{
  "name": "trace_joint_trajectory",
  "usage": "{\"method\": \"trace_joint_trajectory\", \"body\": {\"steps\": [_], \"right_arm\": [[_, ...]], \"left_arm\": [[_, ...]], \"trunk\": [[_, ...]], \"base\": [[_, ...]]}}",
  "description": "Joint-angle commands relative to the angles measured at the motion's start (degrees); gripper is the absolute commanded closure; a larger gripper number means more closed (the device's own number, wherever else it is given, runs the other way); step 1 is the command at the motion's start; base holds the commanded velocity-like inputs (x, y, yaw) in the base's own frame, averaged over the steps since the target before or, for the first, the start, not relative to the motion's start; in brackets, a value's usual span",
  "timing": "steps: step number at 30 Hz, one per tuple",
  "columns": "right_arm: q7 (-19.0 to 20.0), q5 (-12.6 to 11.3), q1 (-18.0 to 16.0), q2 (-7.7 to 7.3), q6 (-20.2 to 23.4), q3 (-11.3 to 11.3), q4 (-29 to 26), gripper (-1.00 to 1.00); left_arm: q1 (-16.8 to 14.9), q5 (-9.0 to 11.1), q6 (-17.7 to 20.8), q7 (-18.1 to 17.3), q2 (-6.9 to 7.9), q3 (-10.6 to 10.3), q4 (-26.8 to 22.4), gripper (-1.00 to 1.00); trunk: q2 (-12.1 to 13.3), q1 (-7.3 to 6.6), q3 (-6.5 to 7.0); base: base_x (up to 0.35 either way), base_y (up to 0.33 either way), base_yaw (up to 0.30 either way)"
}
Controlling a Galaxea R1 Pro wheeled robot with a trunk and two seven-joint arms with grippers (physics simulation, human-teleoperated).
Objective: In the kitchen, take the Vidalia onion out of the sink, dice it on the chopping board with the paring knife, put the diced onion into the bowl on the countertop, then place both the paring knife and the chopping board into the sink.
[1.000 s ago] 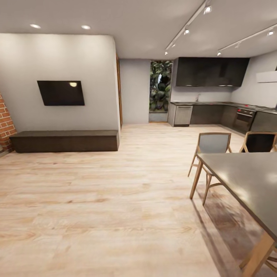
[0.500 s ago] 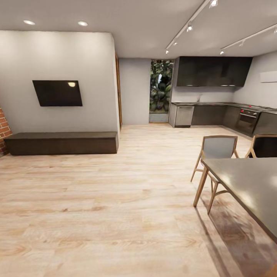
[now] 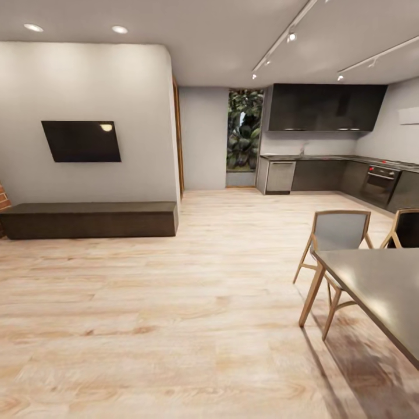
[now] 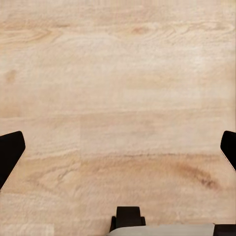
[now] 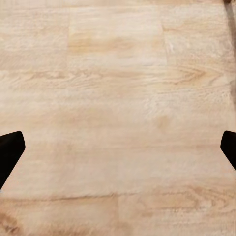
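At about one o'clock in the head view, far across the pale wood-plank floor [image 3: 174,302], the kitchen's grey countertop [image 3: 308,156] is seen over dark cabinet fronts, with glossy black wall units [image 3: 326,107] above. The approach to the kitchen is judged to be the step in hand; nothing has yet been handled. The sink and its onion are too distant to be made out. A drive toward one o'clock is called for next, clear of the matte grey dining table [image 3: 378,285] and wooden-framed chairs [image 3: 337,233] at three o'clock. The left gripper [image 4: 118,147] and right gripper [image 5: 118,147] are held spread wide and empty, dark fingertips [image 4: 10,152] over grained flooring.
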Motion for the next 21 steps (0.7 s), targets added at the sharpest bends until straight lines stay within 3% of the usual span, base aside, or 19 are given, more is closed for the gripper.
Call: {"method": "trace_joint_trajectory", "body": {"steps": [1,21], "right_arm": [[-0.01,0.00,-0.04,0.00,-0.17,0.02,0.04,-1.00],[-0.01,0.00,-0.06,0.00,-0.16,0.02,0.04,-1.00]], "left_arm": [[0.00,0.02,-0.11,0.00,0.00,0.03,-0.03,-1.00],[0.00,0.01,-0.11,0.00,0.00,0.03,0.04,-1.00]], "trunk": [[-0.02,0.03,-0.05],[-0.02,0.03,-0.05]], "base": [[0.323,0.000,0.000],[0.323,0.000,0.000]]}}
